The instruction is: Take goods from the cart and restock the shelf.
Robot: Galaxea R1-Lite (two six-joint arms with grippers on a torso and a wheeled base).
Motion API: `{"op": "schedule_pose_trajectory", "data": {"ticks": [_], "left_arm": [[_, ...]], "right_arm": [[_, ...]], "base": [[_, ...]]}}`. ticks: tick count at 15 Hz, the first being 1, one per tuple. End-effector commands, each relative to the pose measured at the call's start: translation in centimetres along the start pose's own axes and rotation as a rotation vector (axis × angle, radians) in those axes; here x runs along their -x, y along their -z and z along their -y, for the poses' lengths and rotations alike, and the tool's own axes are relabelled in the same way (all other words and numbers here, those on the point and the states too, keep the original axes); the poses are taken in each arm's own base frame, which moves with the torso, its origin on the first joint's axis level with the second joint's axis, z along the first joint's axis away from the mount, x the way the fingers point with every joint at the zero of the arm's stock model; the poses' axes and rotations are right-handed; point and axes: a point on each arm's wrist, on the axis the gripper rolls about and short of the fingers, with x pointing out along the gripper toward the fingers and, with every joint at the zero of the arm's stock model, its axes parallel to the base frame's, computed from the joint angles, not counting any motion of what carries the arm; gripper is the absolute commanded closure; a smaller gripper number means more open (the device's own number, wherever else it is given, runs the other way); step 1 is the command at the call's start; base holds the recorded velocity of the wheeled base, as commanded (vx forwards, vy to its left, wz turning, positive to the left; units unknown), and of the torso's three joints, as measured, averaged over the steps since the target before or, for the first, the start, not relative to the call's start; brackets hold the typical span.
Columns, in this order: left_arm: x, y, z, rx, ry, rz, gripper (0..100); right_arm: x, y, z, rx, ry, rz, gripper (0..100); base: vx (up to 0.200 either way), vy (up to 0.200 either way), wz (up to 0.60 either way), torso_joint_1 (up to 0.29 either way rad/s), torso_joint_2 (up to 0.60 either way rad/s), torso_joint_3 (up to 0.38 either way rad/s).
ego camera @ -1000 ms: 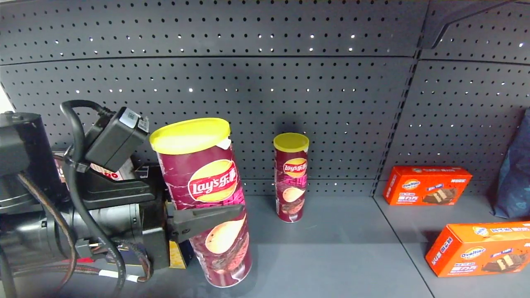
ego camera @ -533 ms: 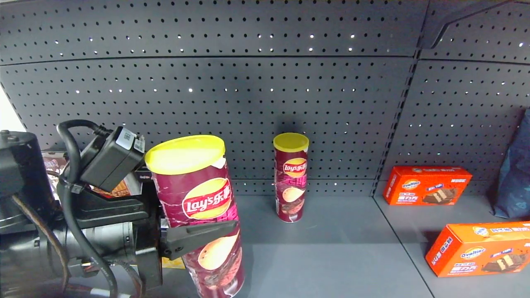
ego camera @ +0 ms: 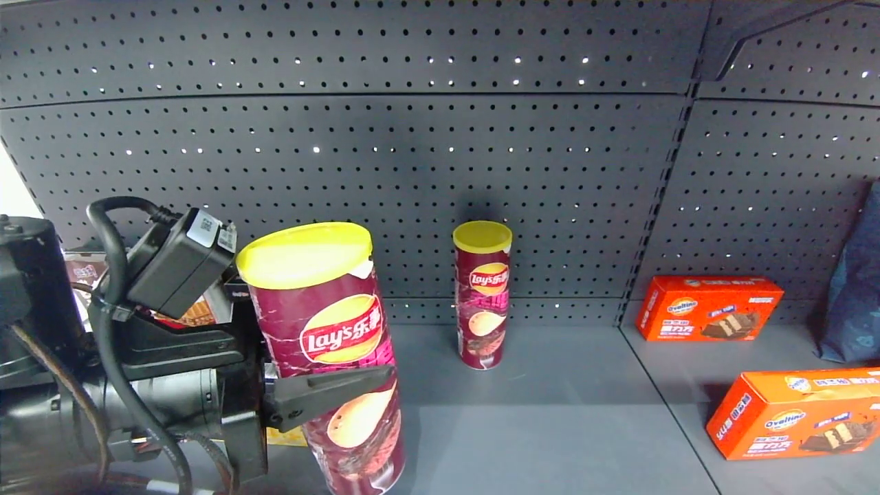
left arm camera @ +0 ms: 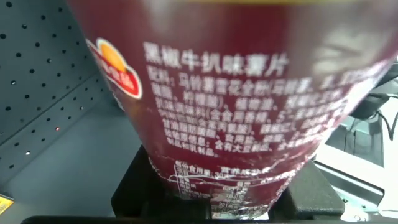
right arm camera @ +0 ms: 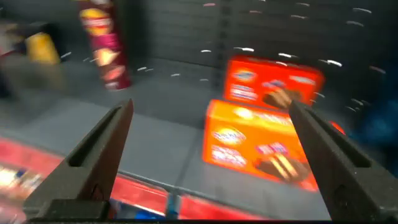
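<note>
Pinching a tilted chip can in the left gripper, in front of the upright can on the shelf. Holding the right gripper spread wide, facing orange boxes.

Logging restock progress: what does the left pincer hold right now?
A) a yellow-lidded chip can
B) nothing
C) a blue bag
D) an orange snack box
A: the left pincer is clamped around the maroon, yellow-lidded chip can.
</note>
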Motion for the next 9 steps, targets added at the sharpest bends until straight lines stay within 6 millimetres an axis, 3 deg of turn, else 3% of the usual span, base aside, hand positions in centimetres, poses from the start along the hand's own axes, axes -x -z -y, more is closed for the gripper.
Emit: {"op": "schedule_pose_trajectory", "data": {"ticks": [1, 4, 5, 8, 9], "left_arm": [[-0.1, 0.0, 0.0, -0.002, 0.000, 0.002, 100], [-0.1, 0.0, -0.1, 0.000, -0.005, -0.001, 100], [-0.1, 0.0, -0.1, 0.000, -0.009, -0.001, 100], [-0.2, 0.1, -0.1, 0.002, -0.018, -0.006, 100], [-0.2, 0.1, -0.1, 0.002, -0.018, -0.006, 100]], "right_arm": [[-5.9, -1.7, 0.3, 0.038, -0.171, -0.125, 0], [-11.5, -2.6, -0.6, 0.040, -0.288, -0.152, 0], [-12.2, -2.6, -0.8, 0.039, -0.309, -0.167, 0], [-17.6, -2.3, -2.2, 0.037, -0.378, -0.260, 0], [-18.4, -2.2, -2.3, 0.037, -0.381, -0.258, 0]], "base": [[0.000, 0.000, 0.00, 0.000, 0.00, 0.000], [0.000, 0.000, 0.00, 0.000, 0.00, 0.000], [0.000, 0.000, 0.00, 0.000, 0.00, 0.000], [0.000, 0.000, 0.00, 0.000, 0.00, 0.000], [0.000, 0.000, 0.00, 0.000, 0.00, 0.000]]}}
